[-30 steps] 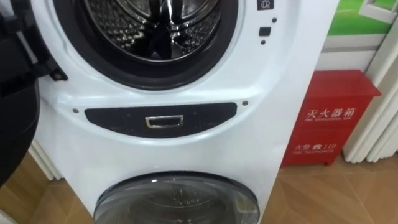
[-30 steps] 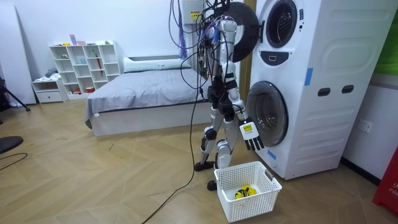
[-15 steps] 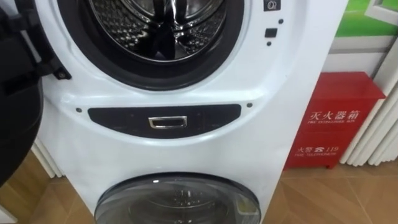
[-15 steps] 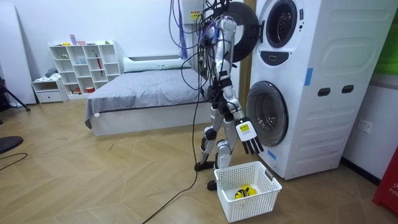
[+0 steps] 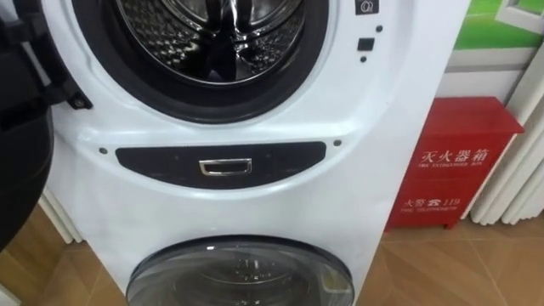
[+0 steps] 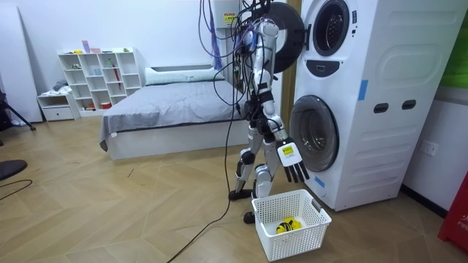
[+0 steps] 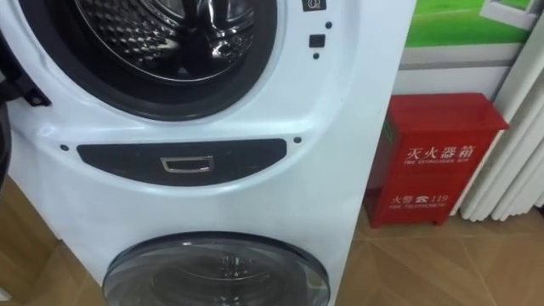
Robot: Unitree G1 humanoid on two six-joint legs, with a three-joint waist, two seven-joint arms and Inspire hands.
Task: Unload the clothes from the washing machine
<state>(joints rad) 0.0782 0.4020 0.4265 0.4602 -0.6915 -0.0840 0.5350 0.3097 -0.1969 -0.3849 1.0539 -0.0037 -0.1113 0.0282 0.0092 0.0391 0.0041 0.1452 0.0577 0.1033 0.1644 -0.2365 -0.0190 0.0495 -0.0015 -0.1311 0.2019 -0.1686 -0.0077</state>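
Hanging loose-fingered, the right robot hand hovers above the yellow cloth in the basket.

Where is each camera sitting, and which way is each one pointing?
Left eye view: on the robot's head, facing down at the washing machine, its open drum, a red box.
Right eye view: beside it, same aim.
Room view: across the room, sees the whole standing robot, right robot hand near the basket.
All share the washing machine.
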